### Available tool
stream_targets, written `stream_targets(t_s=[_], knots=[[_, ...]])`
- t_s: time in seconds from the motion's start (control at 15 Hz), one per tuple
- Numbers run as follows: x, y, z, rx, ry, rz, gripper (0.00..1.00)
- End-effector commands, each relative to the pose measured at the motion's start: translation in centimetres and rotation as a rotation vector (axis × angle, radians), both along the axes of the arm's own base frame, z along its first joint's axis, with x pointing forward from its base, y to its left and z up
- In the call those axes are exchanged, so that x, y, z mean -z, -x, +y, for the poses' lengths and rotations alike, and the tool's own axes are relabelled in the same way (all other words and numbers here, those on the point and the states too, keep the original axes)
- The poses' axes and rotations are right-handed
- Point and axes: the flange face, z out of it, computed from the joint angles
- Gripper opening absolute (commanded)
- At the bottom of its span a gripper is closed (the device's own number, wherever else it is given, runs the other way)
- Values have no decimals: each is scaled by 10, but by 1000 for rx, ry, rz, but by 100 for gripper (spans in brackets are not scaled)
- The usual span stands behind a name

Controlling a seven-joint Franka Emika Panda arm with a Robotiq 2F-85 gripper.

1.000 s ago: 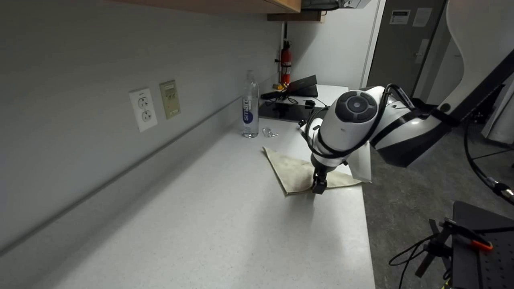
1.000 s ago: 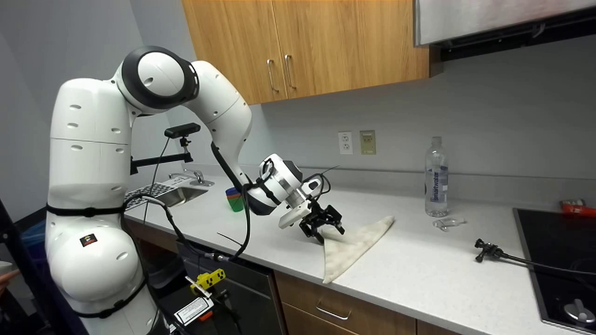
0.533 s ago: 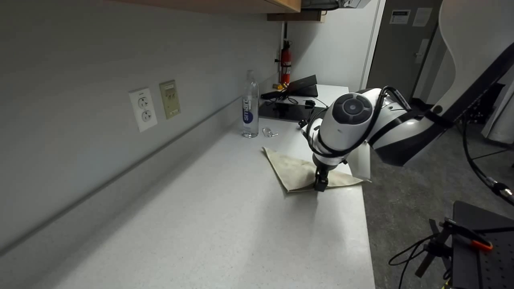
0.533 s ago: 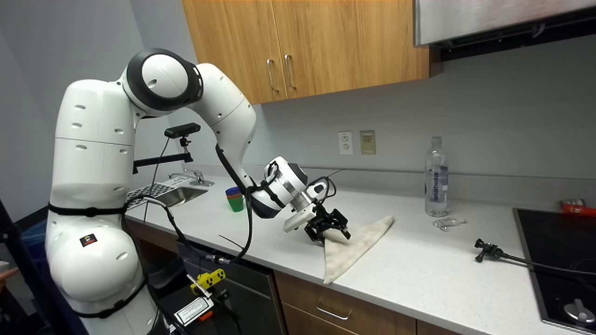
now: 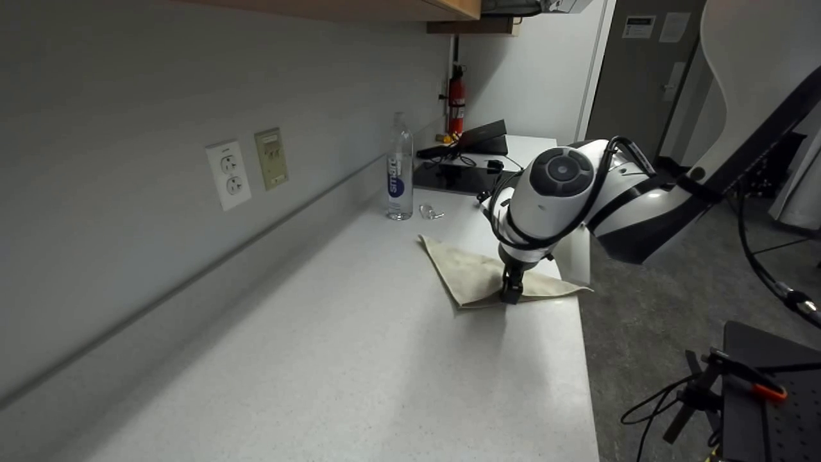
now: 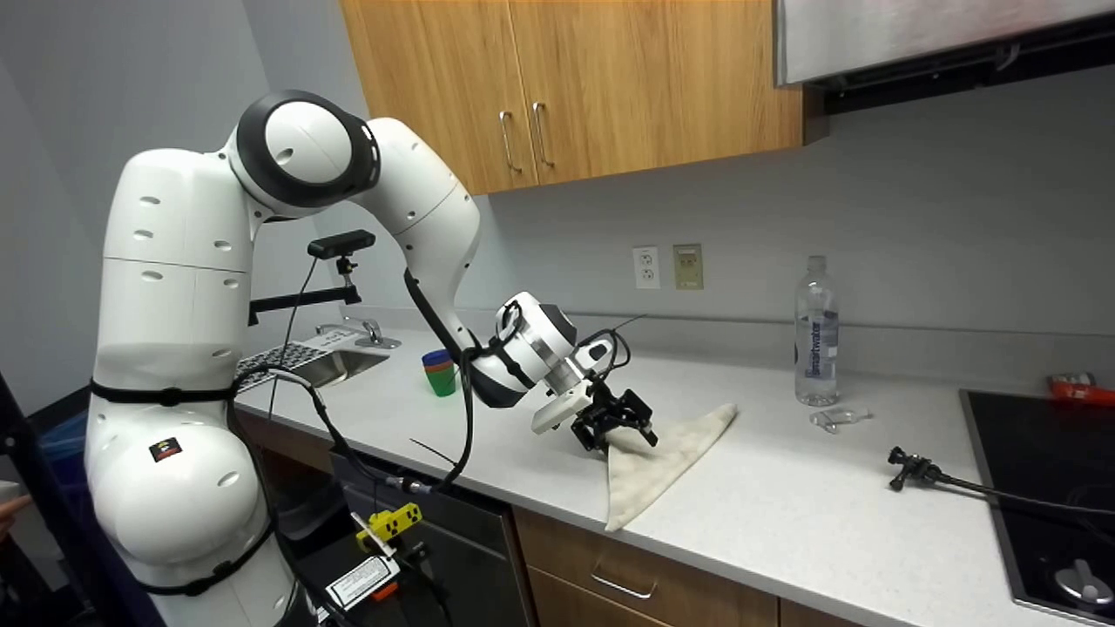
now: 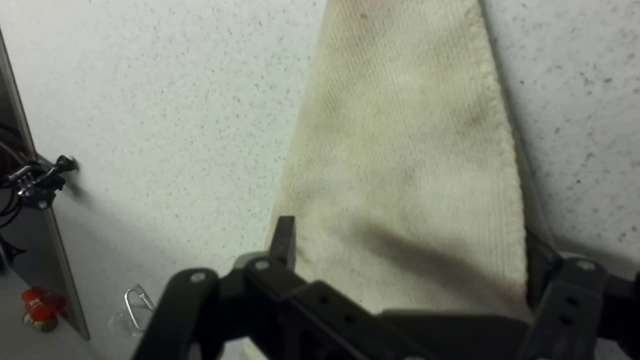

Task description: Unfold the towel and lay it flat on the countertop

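Left to right, starting from an exterior view.

Arm: in low with the wrist tipped over, not plumb. My guess: angled so it can slide under the towel rather than poke down on it.

Cups: stacked, well apart from the job.

Gripper: jaws wide apart, clamped on nothing. In the wrist view the finger at left shows against the towel's smooth edge; the finger at right is partly hidden behind the hem. I read that as tucked between layers, to take the upper one only. Can't confirm contact.

The towel lies on the countertop, folded to a triangle, one tip at the front edge, one toward the wall. Not unfolded yet. Hemmed side by the gripper, second layer peeking out; smooth side, probably the fold, faces the cooktop. So I'd squeeze on the upper layer, lift, swing it over that way. Risk: pinch both layers and the whole thing just drags.

Bottle: upright near the wall, small transparent item just beside it. Flap may land close, so I'd carry it low.

Black mount: on the countertop, just short of the cooktop. On the unfolding side too; I'd keep the towel shy of it.
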Motion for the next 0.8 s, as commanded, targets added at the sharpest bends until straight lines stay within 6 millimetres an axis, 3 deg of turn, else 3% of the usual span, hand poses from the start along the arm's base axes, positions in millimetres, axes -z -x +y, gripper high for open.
stream_targets(t_s=[0.0, 0.33, 0.4, 0.47, 0.73], knots=[[-4, -5, -1, -14, 43, -5, 100], [-6, -9, -4, 5, 67, -11, 99], [-6, -10, -5, 10, 71, -13, 90], [-7, -10, -5, 12, 72, -14, 73], [-8, -14, -10, 41, 91, -15, 42]])
